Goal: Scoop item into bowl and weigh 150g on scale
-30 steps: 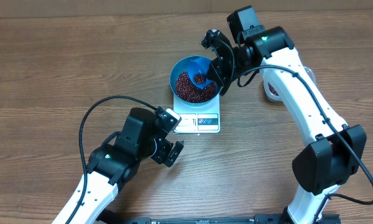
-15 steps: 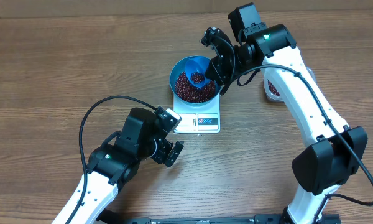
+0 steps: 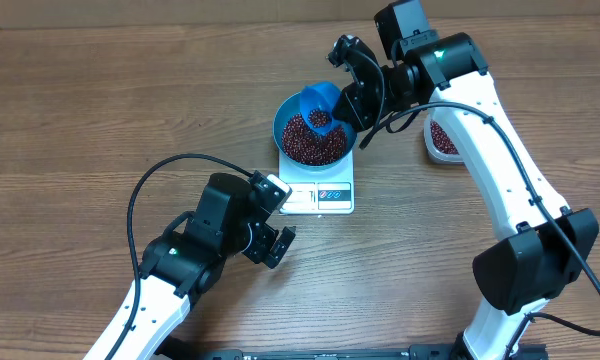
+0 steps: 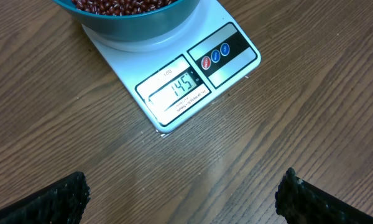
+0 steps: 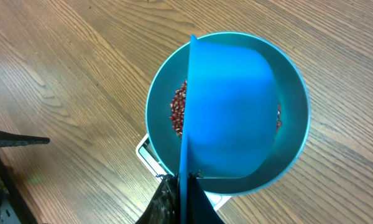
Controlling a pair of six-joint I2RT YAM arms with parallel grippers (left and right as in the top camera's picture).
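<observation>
The bowl [image 3: 278,124] sits on the scale [image 3: 318,196], upper centre of the overhead view, holding a heap of beans [image 3: 306,141]; the display [image 4: 177,89] reads 145 (left wrist view); the right pincer [image 3: 352,98] is clamped tight on a blue scoop [image 3: 322,100] tilted over the bowl; a tub [image 3: 433,150] at upper right holds more beans; the left pincer [image 3: 277,243], lower left, gapes wide and empty over the desk [image 3: 80,120].

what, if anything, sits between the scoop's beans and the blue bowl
The scoop's plastic wall. The small blue plastic scoop, gripped by the right hand, hangs tilted directly over the open round blue bowl of red-brown beans.
</observation>
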